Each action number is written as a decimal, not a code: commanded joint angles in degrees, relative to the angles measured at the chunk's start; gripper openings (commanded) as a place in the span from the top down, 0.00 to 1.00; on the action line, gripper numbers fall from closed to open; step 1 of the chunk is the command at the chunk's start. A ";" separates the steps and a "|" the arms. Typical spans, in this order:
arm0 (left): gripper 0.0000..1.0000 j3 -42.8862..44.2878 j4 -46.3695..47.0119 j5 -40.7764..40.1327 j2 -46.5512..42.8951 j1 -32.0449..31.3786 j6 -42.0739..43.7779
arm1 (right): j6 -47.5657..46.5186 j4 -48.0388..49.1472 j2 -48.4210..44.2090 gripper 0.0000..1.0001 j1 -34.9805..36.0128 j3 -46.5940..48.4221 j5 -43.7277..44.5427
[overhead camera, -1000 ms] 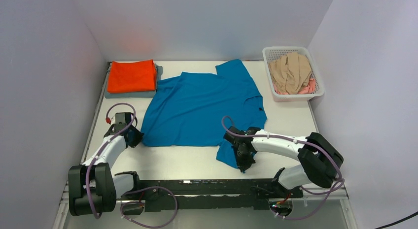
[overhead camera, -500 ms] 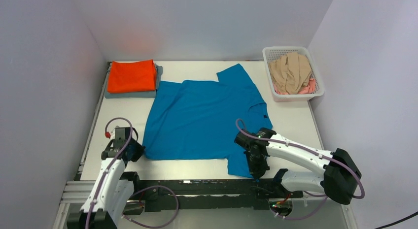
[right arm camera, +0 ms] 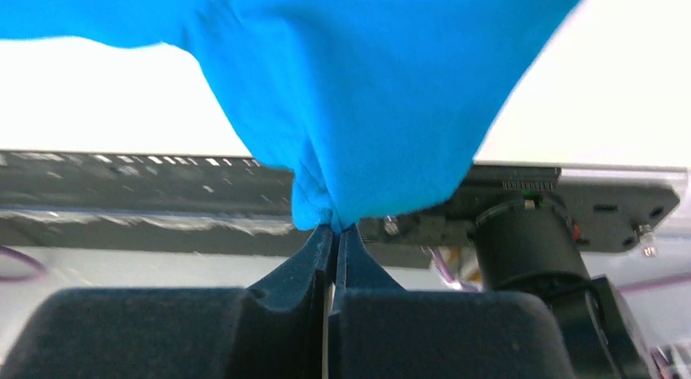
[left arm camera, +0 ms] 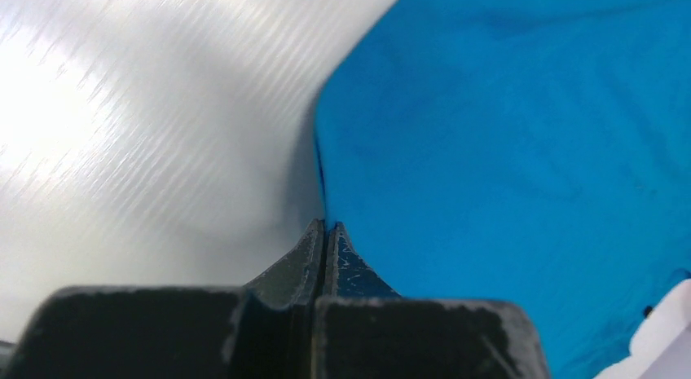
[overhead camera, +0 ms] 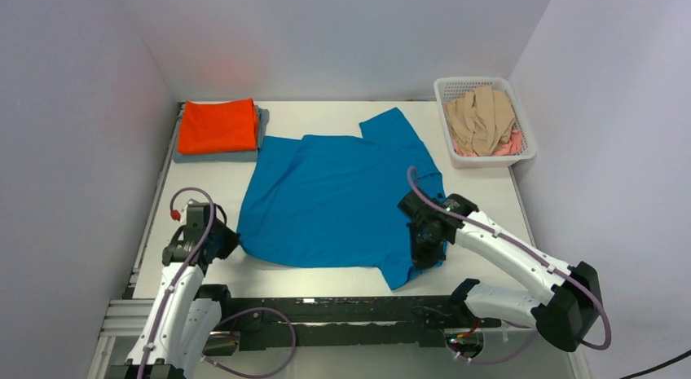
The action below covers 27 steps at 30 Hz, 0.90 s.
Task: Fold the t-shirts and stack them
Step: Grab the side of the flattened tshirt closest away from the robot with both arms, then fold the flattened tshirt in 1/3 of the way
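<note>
The teal-blue t-shirt (overhead camera: 334, 200) lies spread across the middle of the table. My left gripper (overhead camera: 227, 242) is shut on its near-left hem corner; in the left wrist view the jaws (left arm camera: 325, 226) pinch the shirt's edge (left arm camera: 505, 134). My right gripper (overhead camera: 424, 253) is shut on the shirt's near-right part, which hangs lifted from the closed jaws (right arm camera: 334, 228) as teal cloth (right arm camera: 367, 85). A folded orange t-shirt (overhead camera: 217, 125) lies on a folded grey one (overhead camera: 213, 156) at the back left. Beige (overhead camera: 481, 118) and pink (overhead camera: 509, 144) shirts lie crumpled in the basket.
The white lattice basket (overhead camera: 442, 87) stands at the back right by the right wall. A black rail (overhead camera: 342, 310) with the arm bases runs along the near table edge. Walls close in on the left, back and right.
Both grippers have kept hold of the teal shirt. The right one has moved right and back, the left one nearer to me. The shirt is about as spread out as before, but its near-right part is lifted higher.
</note>
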 commanded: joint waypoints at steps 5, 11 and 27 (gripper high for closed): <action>1.00 7.43 11.99 1.53 8.61 -0.21 -0.22 | -9.47 11.21 3.42 1.00 -10.89 10.11 5.25; 1.00 12.34 15.71 -0.47 17.26 -0.15 -0.29 | -11.80 16.29 8.35 1.00 -16.54 15.19 9.08; 1.00 22.24 23.93 -1.94 36.28 -0.12 0.88 | -14.93 23.68 22.23 1.00 -25.42 24.94 8.90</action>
